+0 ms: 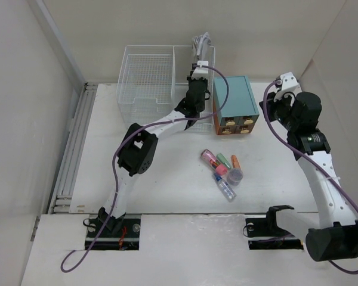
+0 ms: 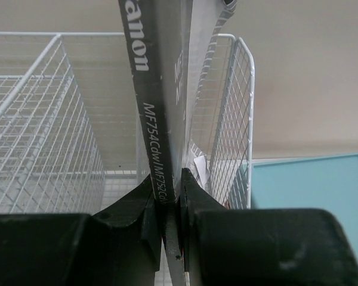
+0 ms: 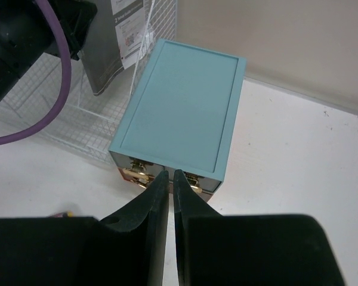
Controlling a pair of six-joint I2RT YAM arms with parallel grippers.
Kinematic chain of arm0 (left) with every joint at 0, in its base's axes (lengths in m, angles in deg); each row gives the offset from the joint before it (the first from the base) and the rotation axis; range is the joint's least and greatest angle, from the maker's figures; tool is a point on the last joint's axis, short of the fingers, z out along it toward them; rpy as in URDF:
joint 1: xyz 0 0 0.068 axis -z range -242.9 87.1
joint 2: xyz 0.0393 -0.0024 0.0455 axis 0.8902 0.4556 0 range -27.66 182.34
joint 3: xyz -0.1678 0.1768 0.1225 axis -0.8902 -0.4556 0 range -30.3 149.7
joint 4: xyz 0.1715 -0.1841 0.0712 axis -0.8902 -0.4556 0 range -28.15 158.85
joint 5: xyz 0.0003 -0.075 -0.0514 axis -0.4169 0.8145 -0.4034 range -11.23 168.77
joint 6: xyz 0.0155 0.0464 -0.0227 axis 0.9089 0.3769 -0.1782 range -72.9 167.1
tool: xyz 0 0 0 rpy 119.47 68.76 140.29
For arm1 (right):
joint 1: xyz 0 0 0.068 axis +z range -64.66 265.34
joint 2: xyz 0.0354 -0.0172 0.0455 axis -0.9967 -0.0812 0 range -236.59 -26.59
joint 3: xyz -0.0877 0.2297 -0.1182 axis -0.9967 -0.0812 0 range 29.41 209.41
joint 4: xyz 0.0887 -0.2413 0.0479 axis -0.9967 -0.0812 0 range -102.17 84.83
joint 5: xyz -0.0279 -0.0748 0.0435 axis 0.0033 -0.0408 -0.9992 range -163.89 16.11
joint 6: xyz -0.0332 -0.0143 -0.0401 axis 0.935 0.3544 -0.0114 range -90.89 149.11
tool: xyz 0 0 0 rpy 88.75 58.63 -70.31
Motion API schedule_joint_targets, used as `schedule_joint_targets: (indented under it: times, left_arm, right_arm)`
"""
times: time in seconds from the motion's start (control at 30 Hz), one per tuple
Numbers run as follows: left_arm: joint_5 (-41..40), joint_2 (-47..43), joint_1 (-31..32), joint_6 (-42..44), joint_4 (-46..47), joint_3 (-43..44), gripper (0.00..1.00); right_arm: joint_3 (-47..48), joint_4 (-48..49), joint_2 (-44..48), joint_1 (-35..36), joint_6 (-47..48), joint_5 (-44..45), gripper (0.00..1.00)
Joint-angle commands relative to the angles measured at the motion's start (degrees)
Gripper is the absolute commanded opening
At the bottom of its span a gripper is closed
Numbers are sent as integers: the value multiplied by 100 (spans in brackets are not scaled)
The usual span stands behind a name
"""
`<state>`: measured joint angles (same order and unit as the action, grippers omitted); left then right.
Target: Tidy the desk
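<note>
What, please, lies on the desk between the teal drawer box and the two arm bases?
A loose cluster of mixed small items, shown in the top view.

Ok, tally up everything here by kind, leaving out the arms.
Wire basket: 1
Teal drawer box: 1
Canon packet, held up: 1
Mixed small items: about 5, too bunched to be sure
Total: about 8

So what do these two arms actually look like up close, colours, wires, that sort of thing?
Both the left arm and the right arm are slim white links joined by chunky black joint housings, on black bases. A purple cable loops loosely along each one. The left tool and right tool each have two matte black fingers, curved and tapering to thin tips.
</note>
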<state>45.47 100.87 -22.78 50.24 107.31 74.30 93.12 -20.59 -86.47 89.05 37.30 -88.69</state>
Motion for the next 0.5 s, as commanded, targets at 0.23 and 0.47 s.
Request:
schedule_joint_targets:
  times: [0.23, 0.47]
  left_arm:
    - [219, -469, -57, -322, 2077, -773, 0]
    - [158, -469, -57, -322, 2350, -1266, 0]
  right_arm:
    - [-25, 303, -209, -36, 113, -101, 13]
    - [-77, 303, -209, -36, 113, -163, 14]
